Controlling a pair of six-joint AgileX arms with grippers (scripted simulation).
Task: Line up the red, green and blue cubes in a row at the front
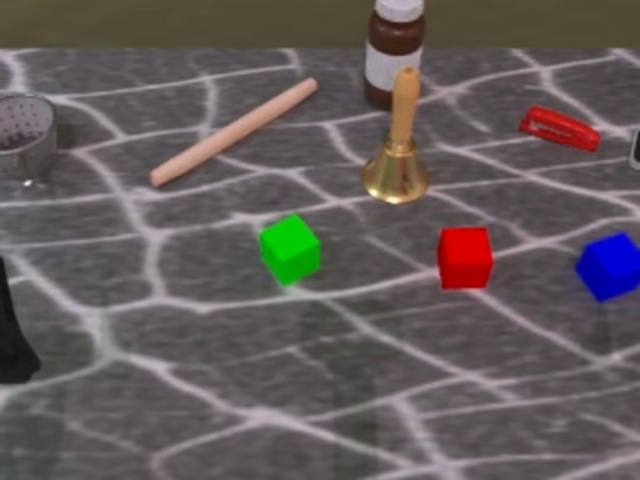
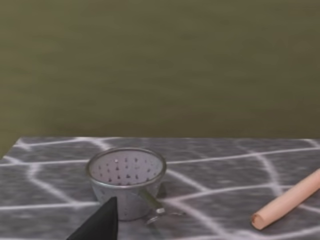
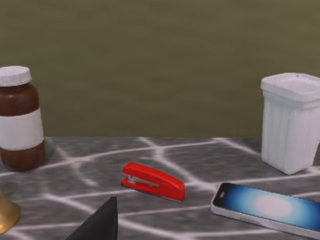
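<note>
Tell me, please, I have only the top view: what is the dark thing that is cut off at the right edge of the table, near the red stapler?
Observer: It is a phone. The right wrist view shows it lying flat with its screen lit.
Operator: Does anything else stand past that edge?
Observer: Yes. A white lidded cup stands upright near the phone and does not touch it.

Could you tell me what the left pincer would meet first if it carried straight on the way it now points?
Probably the metal strainer cup: in the left wrist view it stands just beyond the left pincer's dark fingertip, near the middle of the view. The wooden rolling pin lies well off to the side. Depth is uncertain.
</note>
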